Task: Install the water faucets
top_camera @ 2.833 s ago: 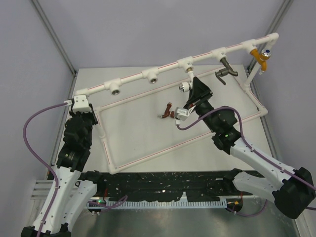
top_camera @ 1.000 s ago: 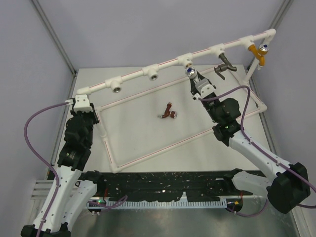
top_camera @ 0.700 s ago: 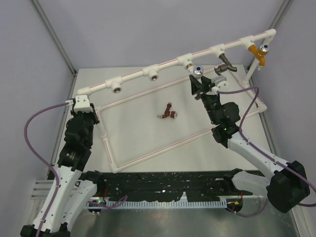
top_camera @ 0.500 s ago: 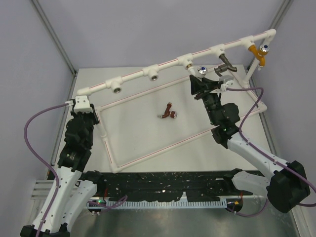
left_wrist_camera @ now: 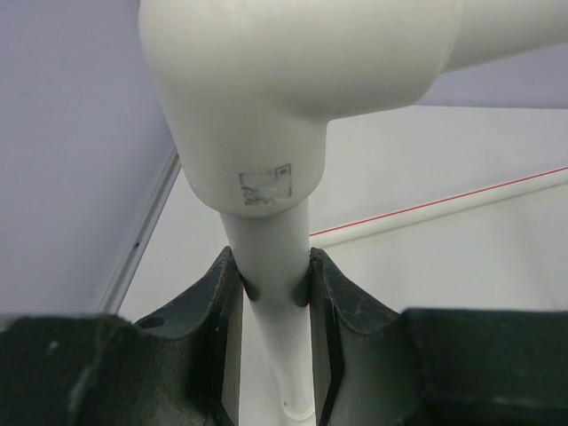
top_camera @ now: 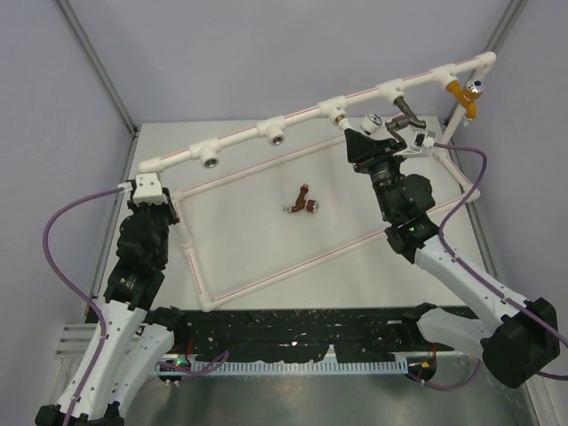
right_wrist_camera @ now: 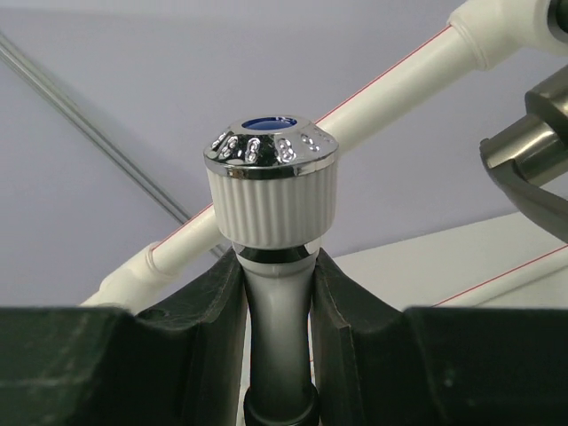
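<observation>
Clamping the white faucet [right_wrist_camera: 271,191] by the neck in our right gripper [right_wrist_camera: 274,282], we've the far-edge tee socket [top_camera: 337,112] just left.

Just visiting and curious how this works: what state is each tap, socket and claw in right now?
white faucet: clamped by its stem in the right gripper, near a socket; seated or not, cannot tell.
reddish-brown faucet: lying loose on the table.
grey faucet: mounted on the pipe frame.
yellow faucet: mounted likewise.
two left sockets: empty.
left gripper: shut on the pipe frame's upright.
</observation>
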